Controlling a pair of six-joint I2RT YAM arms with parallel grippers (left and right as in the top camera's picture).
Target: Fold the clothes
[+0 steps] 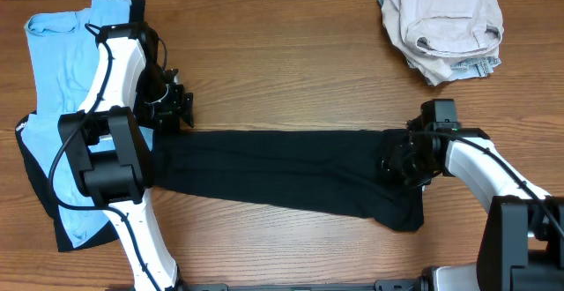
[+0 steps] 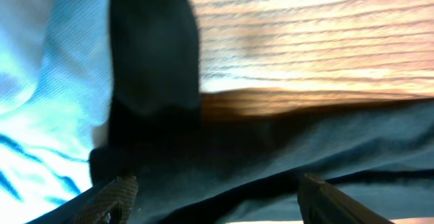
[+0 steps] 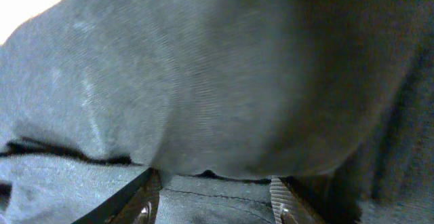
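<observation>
The black T-shirt (image 1: 282, 172) lies as a long folded strip across the table's middle. My left gripper (image 1: 183, 110) is at the strip's left end, by its far edge. In the left wrist view the fingers (image 2: 119, 197) stand wide apart over the dark cloth (image 2: 305, 136), so the left gripper (image 2: 217, 180) is open. My right gripper (image 1: 395, 163) sits on the strip's right end. In the right wrist view its jaws are apart, with a flat layer of black cloth (image 3: 203, 81) between them and a bulge of cloth just beyond; the right gripper (image 3: 215, 178) is open.
A light-blue T-shirt (image 1: 62, 70) lies spread at the far left under the left arm, with another black garment (image 1: 35, 185) beneath it. A crumpled beige garment (image 1: 445, 26) sits at the back right. Bare wooden table (image 1: 282, 62) shows behind the strip.
</observation>
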